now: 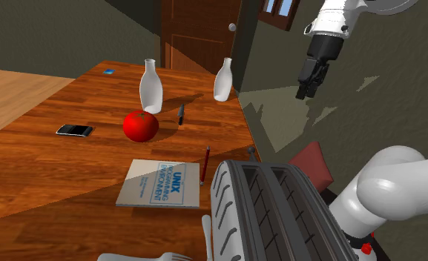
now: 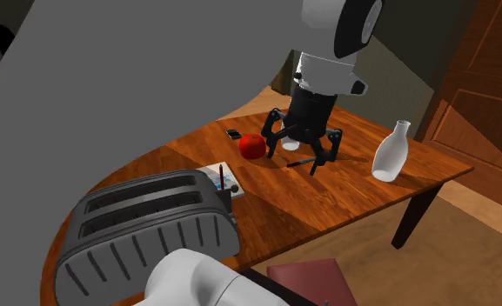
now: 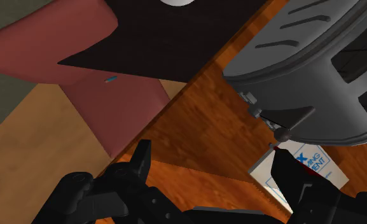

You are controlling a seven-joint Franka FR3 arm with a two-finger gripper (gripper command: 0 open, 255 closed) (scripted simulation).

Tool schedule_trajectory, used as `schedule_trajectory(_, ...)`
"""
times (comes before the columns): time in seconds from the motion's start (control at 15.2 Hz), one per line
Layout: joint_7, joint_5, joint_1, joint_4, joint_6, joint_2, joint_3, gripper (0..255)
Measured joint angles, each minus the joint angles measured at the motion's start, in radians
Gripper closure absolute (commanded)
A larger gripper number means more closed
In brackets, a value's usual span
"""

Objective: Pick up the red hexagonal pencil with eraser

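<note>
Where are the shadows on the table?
Shoulder view: a dark shadow stretches from the nearer white bottle toward the other bottle, and the book is part lit, part shaded. Wrist view: the table wood looks darker beside the toaster than near the claw.

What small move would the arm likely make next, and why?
Probably swing toward the toaster and lower over the pencil, which lies untouched by the book. The open jaws hang high, off to one side of it.
</note>
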Motion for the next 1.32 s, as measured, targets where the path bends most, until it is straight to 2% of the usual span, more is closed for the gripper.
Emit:
schedule_trajectory(0.2, 0.034, 0.019, 0.007, -0.009, 0.021, 0.012, 0.030, 0)
schedule_trajectory(0.59, 0.203, 0.105, 0.039, -0.016, 0.105, 0.090, 0.175, 0)
schedule_trajectory(0.99, 0.368, 0.163, 0.063, 0.014, 0.216, 0.231, 0.314, 0)
schedule_trajectory(1.32, 0.512, 0.171, 0.070, 0.096, 0.302, 0.402, 0.424, 0)
